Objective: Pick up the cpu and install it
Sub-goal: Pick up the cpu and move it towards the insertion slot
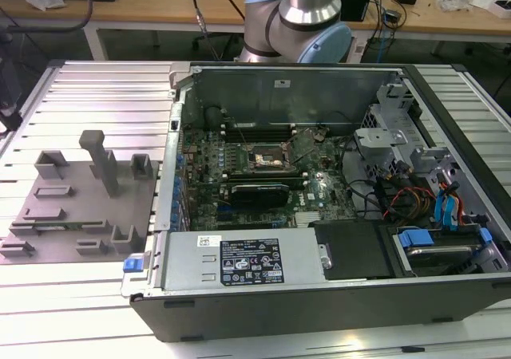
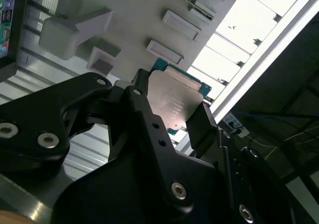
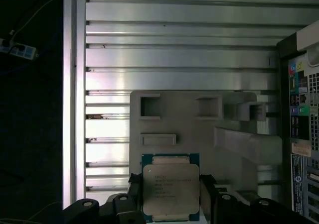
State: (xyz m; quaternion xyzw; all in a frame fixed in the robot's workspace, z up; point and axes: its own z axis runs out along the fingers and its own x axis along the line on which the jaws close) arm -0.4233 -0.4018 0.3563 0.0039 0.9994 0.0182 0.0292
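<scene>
Gripper (image 3: 171, 196) clamps opposite edges of the cpu (image 3: 171, 184), flat and square, matte silvery lid facing the wrist, above ribbed aluminium tabletop (image 3: 174, 55)

Ext. view: high, angled down over open case (image 1: 303, 311) & grey fixture plate (image 1: 72, 215) on tabletop (image 1: 104, 88); first wrist view straight down, second close & oblique, both sharing claw (image 3: 171, 194), cpu (image 3: 171, 186); all three share the plate.

Silver-and-blue arm (image 1: 299, 16) upright in the exterior view, black gripper (image 3: 171, 196) pinching the cpu (image 3: 170, 181) by two opposite edges
</scene>
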